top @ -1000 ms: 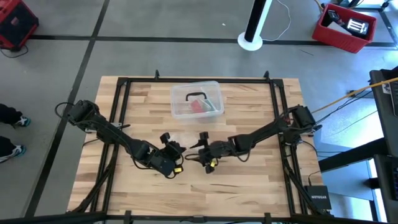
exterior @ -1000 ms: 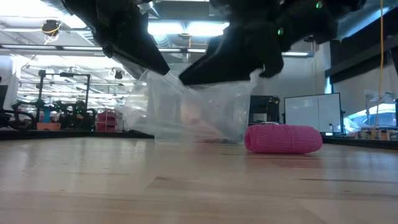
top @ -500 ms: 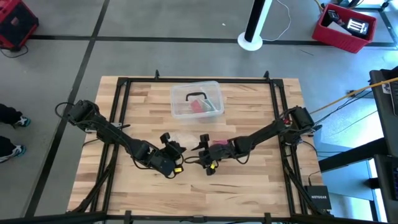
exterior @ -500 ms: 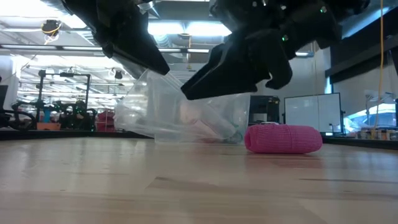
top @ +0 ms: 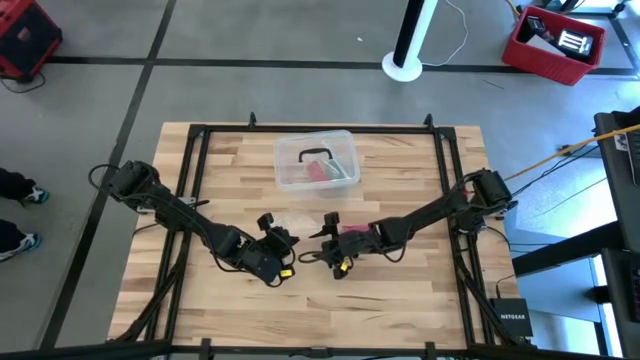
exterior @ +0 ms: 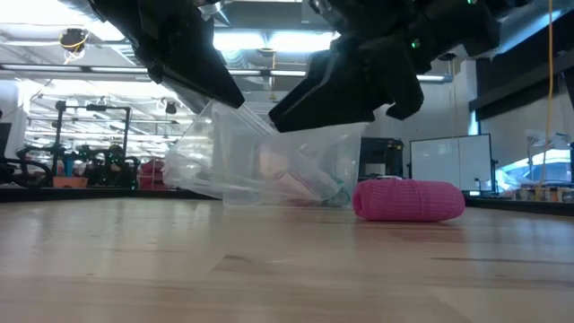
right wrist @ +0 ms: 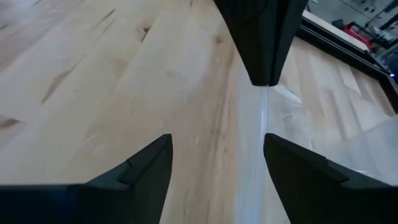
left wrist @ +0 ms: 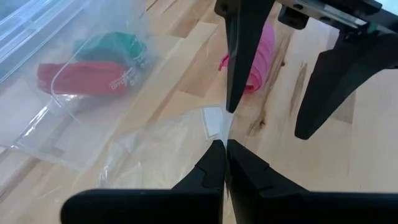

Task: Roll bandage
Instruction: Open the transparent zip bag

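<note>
Your left gripper's [left wrist: 224,163] fingers are pressed together, pinching the edge of the crumpled clear plastic wrapper [left wrist: 155,149] between their tips. Your right gripper's [right wrist: 217,163] fingers stand wide apart with nothing between them; through the gap you see only bare wood and a glint of the wrapper's film.

From above, both grippers meet near the middle of the table [top: 400,300], toward its near half: the left gripper [top: 272,238] comes in from the left, the right gripper [top: 327,240] from the right, tips facing each other and close together. The wrapper [top: 297,221] lies between and just beyond them, a pale film on the wood.

The bandage [exterior: 409,199] is a small pink roll lying on its side on the table. In the level view it sits to the right of the lifted wrapper [exterior: 269,166], free of both grippers. From above you can see only a sliver of pink [top: 352,229] right beside the right arm's wrist. In the left wrist view it [left wrist: 261,59] shows past one finger of the right gripper, with a loose pink end sticking out.

The clear plastic box [top: 316,160] sits at the far middle of the table, well apart from the grippers, with red and green contents inside.
</note>
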